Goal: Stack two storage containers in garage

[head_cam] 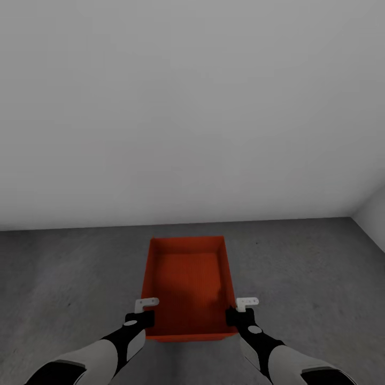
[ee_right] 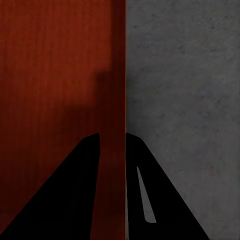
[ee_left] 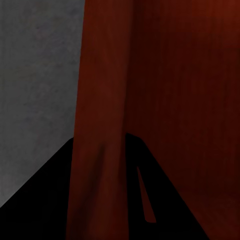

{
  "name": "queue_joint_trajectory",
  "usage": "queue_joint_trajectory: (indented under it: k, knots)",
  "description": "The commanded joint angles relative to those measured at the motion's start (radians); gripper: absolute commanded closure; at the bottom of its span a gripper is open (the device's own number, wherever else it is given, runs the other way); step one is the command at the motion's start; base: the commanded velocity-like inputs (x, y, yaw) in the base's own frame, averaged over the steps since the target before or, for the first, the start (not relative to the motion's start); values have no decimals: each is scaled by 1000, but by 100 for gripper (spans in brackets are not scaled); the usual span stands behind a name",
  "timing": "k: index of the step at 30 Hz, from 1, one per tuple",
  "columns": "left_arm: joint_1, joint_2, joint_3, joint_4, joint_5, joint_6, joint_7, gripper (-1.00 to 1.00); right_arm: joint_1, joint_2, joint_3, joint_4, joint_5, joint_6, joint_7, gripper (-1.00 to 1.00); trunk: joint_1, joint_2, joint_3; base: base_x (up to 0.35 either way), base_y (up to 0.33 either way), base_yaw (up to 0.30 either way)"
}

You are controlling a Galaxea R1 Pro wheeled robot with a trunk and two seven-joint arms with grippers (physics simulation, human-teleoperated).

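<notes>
Two arms come in from the near edge of the head view, left arm at 7 o'clock, right arm at 5 o'clock, sleeves grey-white with black wrists. Left gripper (head_cam: 143,315) sits on the left long wall of the storage container (head_cam: 188,278), right gripper (head_cam: 241,313) on the right long wall, both near the container's near end. Left wrist view: the two dark fingers (ee_left: 35,200) straddle the red wall (ee_left: 100,150), one on each side, wall between them with no visible gap, so clamped on the container wall. Right wrist view: same setup, black fingers (ee_right: 55,200) either side of the thin red wall edge (ee_right: 117,125), closed on it; container inside on one side, grey concrete on the other.

Container is orange-red, rectangular, open-topped, nothing visible inside, long axis running toward 12 o'clock, dead centre ahead of the robot. A faint shadow lies on its inner floor near the right wall. Cannot tell whether its base touches the floor or is lifted slightly.

Floor (head_cam: 64,278) is dark grey mottled concrete, spreading to 9 and 3 o'clock around the container. Beyond it at 12 o'clock a plain white wall (head_cam: 192,107) meets the floor; a second white wall (head_cam: 374,214) makes a corner at about 2 o'clock.
</notes>
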Motion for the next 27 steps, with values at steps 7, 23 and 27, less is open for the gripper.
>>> queue_joint_trajectory:
  k: [7, 23, 27]
  knots:
    - [0, 9, 41, 4, 17, -5, 7, 100, -1, 1, -75, -3, 23, -17, -4, 100, 19, -36, -16, 0, 0, 0]
    - [0, 10, 41, 4, 14, -6, 7, 100, -1, 1, -75, -3, 23, -17, -4, 100, 81, -148, -67, 0, 0, 0]
    - [0, 10, 41, 4, 14, -6, 7, 100, -1, 1, -75, -3, 23, -17, -4, 100, 96, -176, -79, 0, 0, 0]
